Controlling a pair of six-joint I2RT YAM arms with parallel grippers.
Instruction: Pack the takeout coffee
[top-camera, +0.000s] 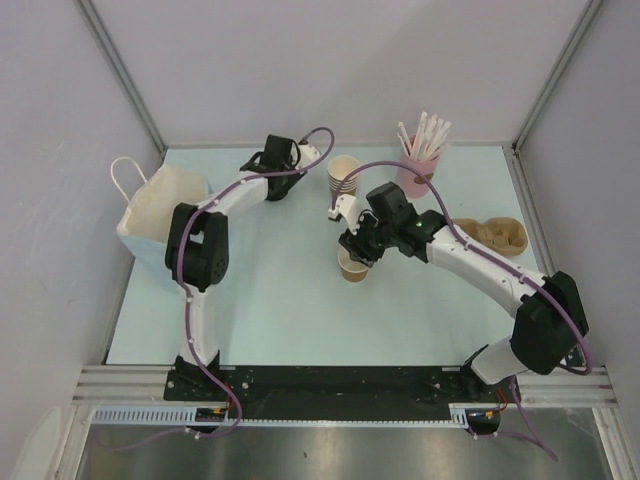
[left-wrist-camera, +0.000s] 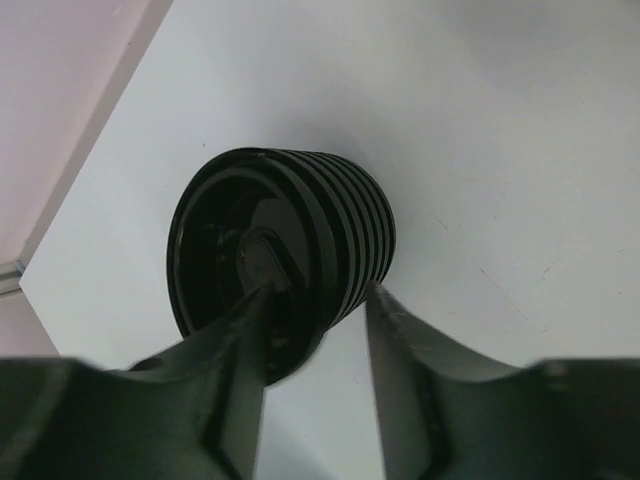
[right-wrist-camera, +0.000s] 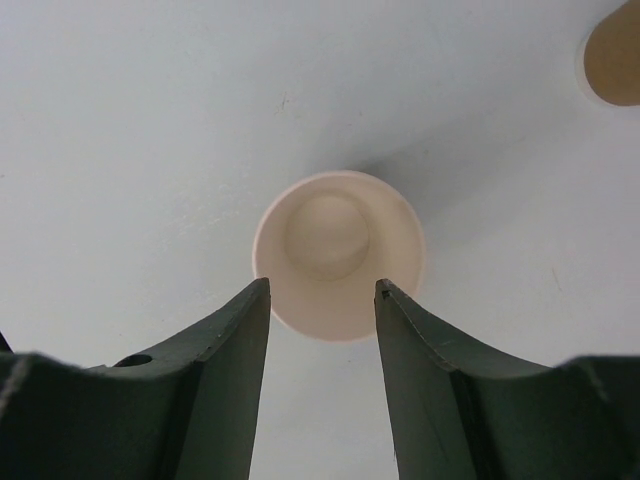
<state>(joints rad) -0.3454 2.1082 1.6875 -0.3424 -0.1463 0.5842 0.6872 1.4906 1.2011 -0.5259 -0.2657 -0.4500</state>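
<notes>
Leftmost, we see a white paper bag (top-camera: 160, 205) standing at the table's (top-camera: 280, 310) edge. To its right, at the far side, our left gripper (left-wrist-camera: 317, 290) straddles the rim of a stack of black lids (left-wrist-camera: 330, 215). One finger (left-wrist-camera: 240, 340) lies in the top lid's hollow and the other against the ribbed outside; we cannot tell whether they squeeze. Further right, the kraft paper cup (right-wrist-camera: 338, 255) stands upright mid-table, open-topped and cream inside. Our right gripper (right-wrist-camera: 322, 300) hangs over it, fingers spread to either side of the rim. Behind stand stacked brown cups (top-camera: 343, 175), then a pink cup of white sticks (top-camera: 418, 165). A cardboard carrier (top-camera: 495, 237) lies farthest right.
</notes>
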